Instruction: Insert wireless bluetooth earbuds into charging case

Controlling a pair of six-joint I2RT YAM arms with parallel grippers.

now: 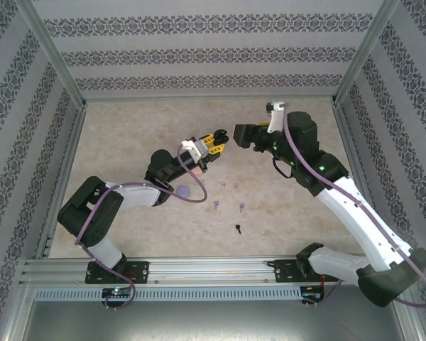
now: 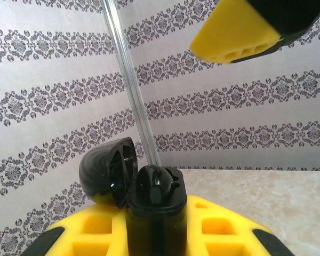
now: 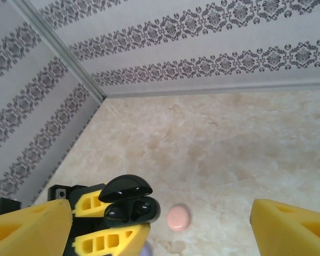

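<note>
The left arm (image 1: 103, 209) and right arm (image 1: 344, 199) share black joints, white links, lilac cables (image 1: 290, 142) and yellow slotted jaws

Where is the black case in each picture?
Top external: the black case is in the middle, at the tip of the left fingers.
Left wrist: bottom middle, lid open.
Right wrist: bottom left, lid open.
Shared landmark: the left fingers, yellow, gripping it.
</note>
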